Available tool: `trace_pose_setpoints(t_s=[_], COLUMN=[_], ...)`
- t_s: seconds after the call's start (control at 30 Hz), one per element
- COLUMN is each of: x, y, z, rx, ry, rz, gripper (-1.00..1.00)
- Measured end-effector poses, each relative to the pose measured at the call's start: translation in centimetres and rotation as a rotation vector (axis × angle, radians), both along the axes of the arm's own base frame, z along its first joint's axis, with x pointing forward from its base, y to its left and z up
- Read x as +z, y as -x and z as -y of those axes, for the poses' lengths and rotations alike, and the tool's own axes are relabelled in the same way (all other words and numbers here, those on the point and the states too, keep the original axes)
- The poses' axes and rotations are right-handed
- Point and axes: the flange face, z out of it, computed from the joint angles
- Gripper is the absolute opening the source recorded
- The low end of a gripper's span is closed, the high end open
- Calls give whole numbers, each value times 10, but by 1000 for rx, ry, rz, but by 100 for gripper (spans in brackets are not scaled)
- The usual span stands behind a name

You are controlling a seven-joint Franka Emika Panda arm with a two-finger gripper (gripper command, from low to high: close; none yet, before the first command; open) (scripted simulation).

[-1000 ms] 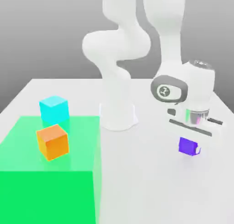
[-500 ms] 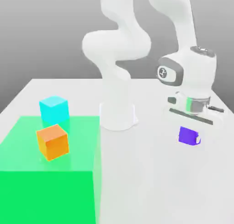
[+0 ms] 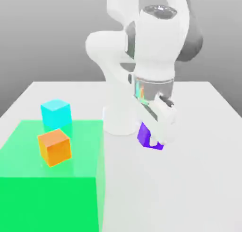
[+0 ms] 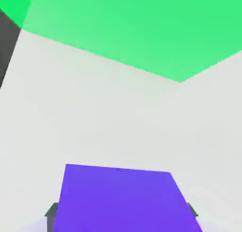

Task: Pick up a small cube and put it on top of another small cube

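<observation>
Step in hand: carry phase. Purple cube (image 3: 148,137) clamped between the fingers (image 3: 163,131), nearly closed on it, held clear of the white tabletop (image 3: 203,179) just right of the arm's base pedestal in the exterior view. Hand tilted, cube hanging at a slant below the wrist. In the hand view, cube (image 4: 124,198) seen close against the camera, dark finger tips just visible at either lower edge.

Target candidates: orange cube (image 3: 55,147) and cyan cube (image 3: 56,112), both at the exterior view's left. Orange sits on the green zone (image 3: 47,198), nearer; cyan sits farther back at the zone's far edge. Both well apart from the held cube.

Next move, by judgement: travel leftward across the tabletop, level the hand so the cube's underside comes flat, centre over the chosen cube's top face, lower until touching, then release. Risk: slanted cube landing on an edge and sliding off; top face of either target offers little margin.

Look of the held cube: plain, saturated violet, flat unmarked faces, sharp edges, smallest of the three cubes. Appears rigid; no deformation visible under the grip.
</observation>
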Motion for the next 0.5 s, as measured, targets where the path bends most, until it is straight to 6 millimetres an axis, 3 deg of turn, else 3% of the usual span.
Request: trace_pose_setpoints(t_s=[0.1, 0.23, 0.3, 0.37, 0.4, 0.5], x=[45, 108, 103, 79, 67, 67], y=[3, 34, 43, 46, 47, 47], z=[65, 147, 164, 168, 168, 168], rx=[-165, -384, -430, -442, -444, -444], ry=[-6, -21, -25, -26, -26, -26], rz=[5, 17, 19, 20, 21, 21], gripper=[-100, -100, -100, -100, 100, 100])
